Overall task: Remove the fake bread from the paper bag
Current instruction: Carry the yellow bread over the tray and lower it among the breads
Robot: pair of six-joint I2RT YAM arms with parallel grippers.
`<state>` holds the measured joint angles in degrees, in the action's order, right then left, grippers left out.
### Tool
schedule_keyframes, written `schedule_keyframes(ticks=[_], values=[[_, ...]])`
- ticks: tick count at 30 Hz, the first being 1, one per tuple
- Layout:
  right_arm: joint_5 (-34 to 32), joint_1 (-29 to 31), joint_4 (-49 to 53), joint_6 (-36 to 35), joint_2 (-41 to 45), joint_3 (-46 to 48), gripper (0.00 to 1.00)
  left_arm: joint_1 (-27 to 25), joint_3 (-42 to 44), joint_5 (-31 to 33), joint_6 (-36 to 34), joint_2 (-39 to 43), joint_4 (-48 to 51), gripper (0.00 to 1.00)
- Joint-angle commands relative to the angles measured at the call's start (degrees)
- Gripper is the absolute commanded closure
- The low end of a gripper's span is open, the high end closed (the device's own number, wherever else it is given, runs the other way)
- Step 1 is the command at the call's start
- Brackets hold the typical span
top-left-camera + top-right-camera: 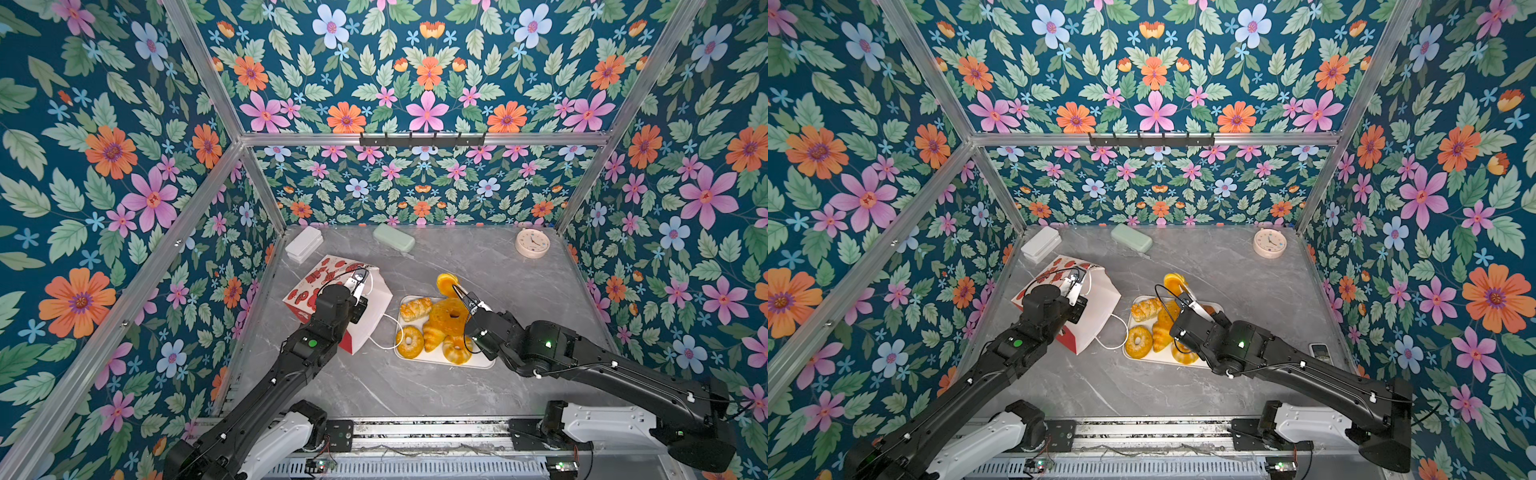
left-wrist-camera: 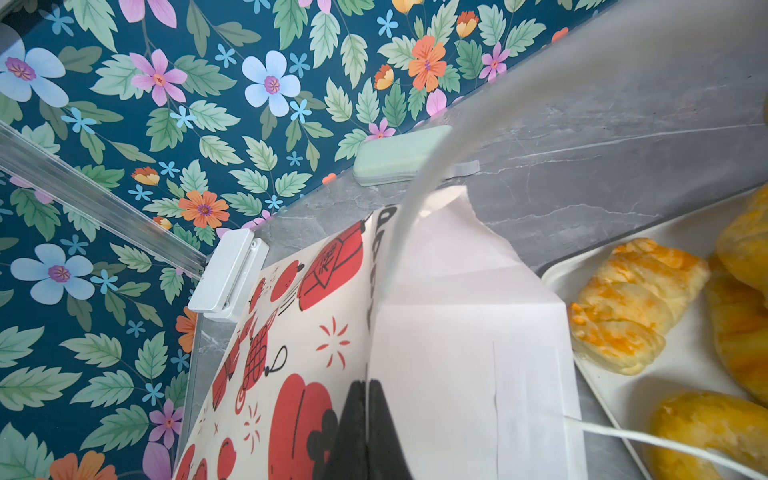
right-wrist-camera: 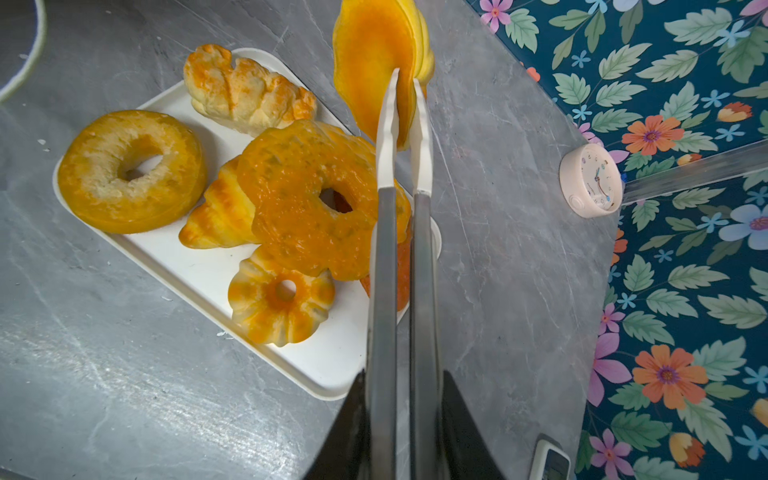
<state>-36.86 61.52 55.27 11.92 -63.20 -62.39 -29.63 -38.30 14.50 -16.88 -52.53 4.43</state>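
Tray [image 3: 316,357]: nearest; fake bread [image 3: 291,199] heaped on it, rings, croissant, twisted roll.
Paper bag [image 1: 374,320]: at 9 o'clock of tray, cord handle [image 2: 665,442] trailing toward it.
Left gripper [image 2: 367,384]: clenched on paper bag's upper edge.
Right gripper [image 3: 407,77]: at 12 o'clock of tray, holding tongs that pinch flat orange piece [image 3: 374,62].

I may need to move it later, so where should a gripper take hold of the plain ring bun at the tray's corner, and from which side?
Probably from above: pinch the band of the plain ring bun, one finger down its hole, on the side away from the croissant. It lies flat on the tray, hole up, with nothing on it.
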Motion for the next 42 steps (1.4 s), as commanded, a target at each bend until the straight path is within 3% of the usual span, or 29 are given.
schedule_keyframes(ticks=[1, 4, 11, 17, 29, 42], values=[[-2.9, 1.8, -2.6, -1.2, 1.4, 0.9, 0.92, 0.1, -0.1, 0.6, 0.1, 0.2, -0.3, 1.00], [-4.5, 5.1, -8.7, -6.4, 1.9, 3.1, 0.91, 0.3, -0.4, 1.5, 0.4, -0.3, -0.2, 1.00], [-5.2, 5.3, -24.1, -18.5, -0.8, 9.2, 0.91, 0.8, -1.2, 3.5, 1.2, -0.2, 1.1, 1.00], [-1.1, 5.4, -32.6, -22.4, -1.5, 12.7, 0.91, 1.5, -1.1, 5.4, 1.5, 0.5, 0.8, 1.00], [-0.9, 5.3, -39.5, -21.3, -5.5, 17.1, 0.91, 2.6, -0.9, 5.0, 1.8, 1.2, 0.2, 1.00], [-1.6, 6.1, -35.3, -17.6, -6.7, 18.1, 0.90, 2.7, -0.6, 4.6, 2.0, 1.2, 0.1, 1.00]])
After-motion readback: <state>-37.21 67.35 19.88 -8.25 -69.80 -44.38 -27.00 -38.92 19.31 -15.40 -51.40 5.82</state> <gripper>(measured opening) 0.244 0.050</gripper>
